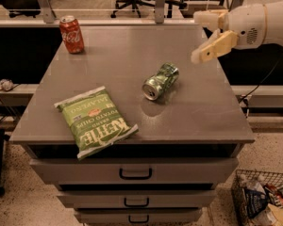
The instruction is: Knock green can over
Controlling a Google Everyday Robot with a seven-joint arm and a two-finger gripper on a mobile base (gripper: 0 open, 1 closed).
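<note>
Hovering over the far right edge of the table (127,46), the gripper (197,36) is held with its fingers spread and nothing between them. The green can (160,81) is found apart from it, lower and toward mid-table, already lying on its side, its long axis pointed roughly at the gripper. One green can, one red can (71,34) and one chip bag (95,120) are counted.

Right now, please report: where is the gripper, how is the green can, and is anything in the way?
Gripper open, empty, near right rear corner of table. Green can on its side, mid-table. Nothing between them.
</note>
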